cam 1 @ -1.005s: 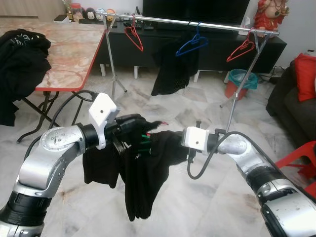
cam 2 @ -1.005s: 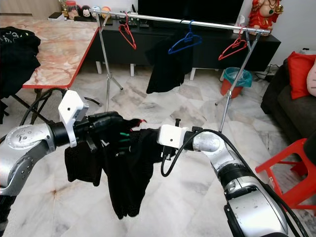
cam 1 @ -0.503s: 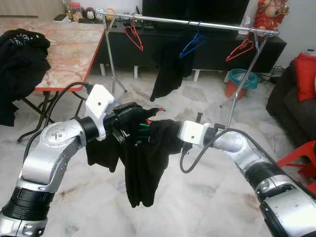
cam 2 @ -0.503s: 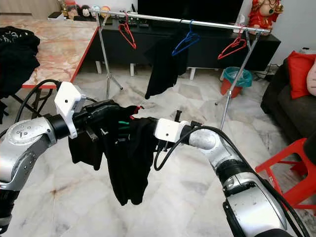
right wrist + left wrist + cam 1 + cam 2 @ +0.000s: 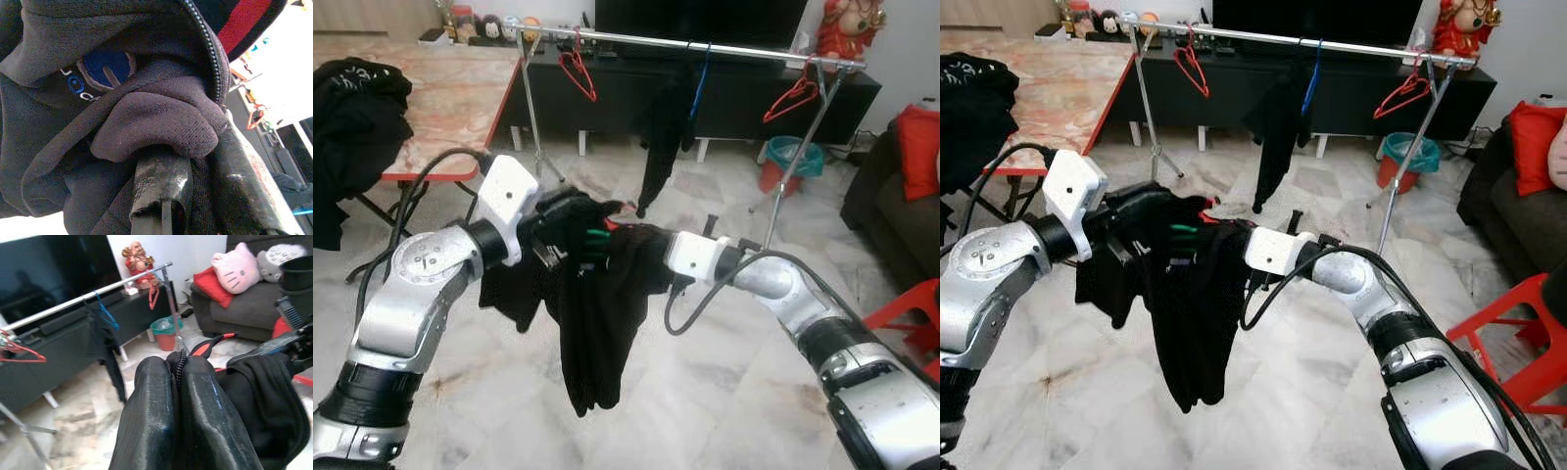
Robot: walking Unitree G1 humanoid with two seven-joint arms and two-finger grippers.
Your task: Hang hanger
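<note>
Held thing: a black garment (image 5: pixel 597 323) with a zip and a red-trimmed edge sticking up, carried in front of the robot, well apart from the rail (image 5: pixel 705 44).
Left end effector (image 5: pixel 576 227): fingers pressed together on the zipped edge of the garment, as the left wrist view shows.
Right end effector (image 5: pixel 1234 257): buried in the cloth; the right wrist view shows its fingers (image 5: pixel 161 188) narrow with fabric folded over them, so I judge it is gripping the garment.
Rail: two red hangers (image 5: pixel 579 70) (image 5: pixel 793 96) hang bare, and a blue hanger (image 5: pixel 697 83) carries a dark garment (image 5: pixel 661 147).
Risk, slip: most of the cloth hangs below the two grips, so the garment may slide off the hanger if either grip loosens.
Risk, hook: I cannot tell where the hook sits; if it is wrapped in cloth it may miss the rail.
Risk, snag: the cable (image 5: pixel 690 304) looping under the right arm hangs beside the cloth and could catch it.
Risk, collision: the rail stand (image 5: pixel 798 147) is light and a bump could tip it.
Container: a green bin (image 5: pixel 791 162) with a red base stands by the stand's far leg; its contents cannot be made out.
Bench (image 5: pixel 450 98): a pile of black clothes (image 5: pixel 352 117) lies on its near-left edge.
</note>
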